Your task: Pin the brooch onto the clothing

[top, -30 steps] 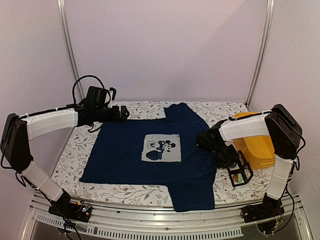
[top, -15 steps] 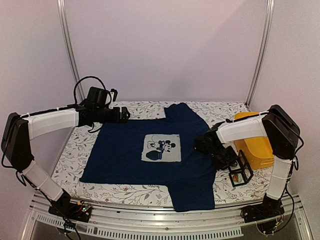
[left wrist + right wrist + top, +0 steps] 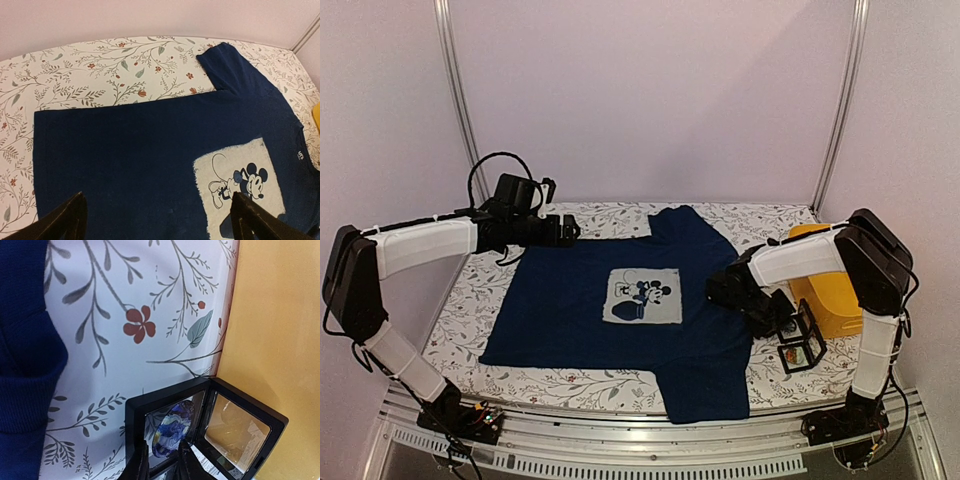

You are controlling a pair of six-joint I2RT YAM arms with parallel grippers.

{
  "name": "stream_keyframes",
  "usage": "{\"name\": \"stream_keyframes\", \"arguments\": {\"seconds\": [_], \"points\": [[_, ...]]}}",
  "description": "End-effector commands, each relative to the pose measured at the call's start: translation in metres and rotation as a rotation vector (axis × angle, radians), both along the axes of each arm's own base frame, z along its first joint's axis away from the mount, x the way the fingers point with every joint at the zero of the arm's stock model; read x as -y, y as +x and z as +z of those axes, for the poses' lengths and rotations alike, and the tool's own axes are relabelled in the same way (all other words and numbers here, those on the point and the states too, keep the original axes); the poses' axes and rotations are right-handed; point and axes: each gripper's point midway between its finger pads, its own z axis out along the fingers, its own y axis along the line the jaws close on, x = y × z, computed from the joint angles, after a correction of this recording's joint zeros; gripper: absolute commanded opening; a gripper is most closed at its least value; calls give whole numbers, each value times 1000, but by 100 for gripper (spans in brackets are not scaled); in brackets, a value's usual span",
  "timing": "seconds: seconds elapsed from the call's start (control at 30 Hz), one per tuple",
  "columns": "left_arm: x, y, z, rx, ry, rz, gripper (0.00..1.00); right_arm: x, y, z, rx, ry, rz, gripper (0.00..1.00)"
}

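Observation:
The navy T-shirt (image 3: 560, 300) lies flat on the floral table, its pale mouse print (image 3: 642, 296) at mid-chest; the left wrist view shows the shirt (image 3: 125, 150) and its print (image 3: 240, 185) too. My left gripper (image 3: 565, 228) hovers over the shirt's far left part, jaws wide open and empty (image 3: 157, 217). The brooch (image 3: 174, 429), a round blue swirl-patterned disc, stands in an open black display box (image 3: 165, 399) right of the shirt. My right gripper (image 3: 164, 462) is part open at the brooch's lower edge inside the box (image 3: 802, 340).
A yellow container (image 3: 830, 290) stands at the right edge, right behind the black box, and fills the right side of the right wrist view (image 3: 280, 315). The shirt's neckline lies just left of the box. Floral cloth (image 3: 470, 300) covers the table.
My right arm has shifted slightly left and inward, with the gripper staying at the black box. The left arm has not moved.

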Motion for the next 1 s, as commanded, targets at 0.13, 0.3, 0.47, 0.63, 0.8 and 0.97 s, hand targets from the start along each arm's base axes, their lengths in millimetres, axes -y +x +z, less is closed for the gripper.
{"name": "stream_keyframes", "arguments": {"seconds": [0.13, 0.3, 0.47, 0.63, 0.8, 0.97], "points": [[1, 5, 5, 9, 11, -11, 100, 5, 15, -3, 25, -38, 4, 19], [1, 5, 5, 9, 14, -10, 100, 6, 15, -7, 13, -46, 12, 19], [1, 5, 6, 10, 13, -13, 100, 4, 13, -14, -8, -39, 9, 20], [1, 4, 4, 6, 17, -14, 100, -9, 5, -22, -58, -22, 66, 25], [1, 4, 5, 9, 20, -16, 100, -8, 4, -24, -57, -37, 59, 26], [2, 5, 4, 8, 18, -21, 100, -5, 5, -26, -58, -69, 71, 25]]}}
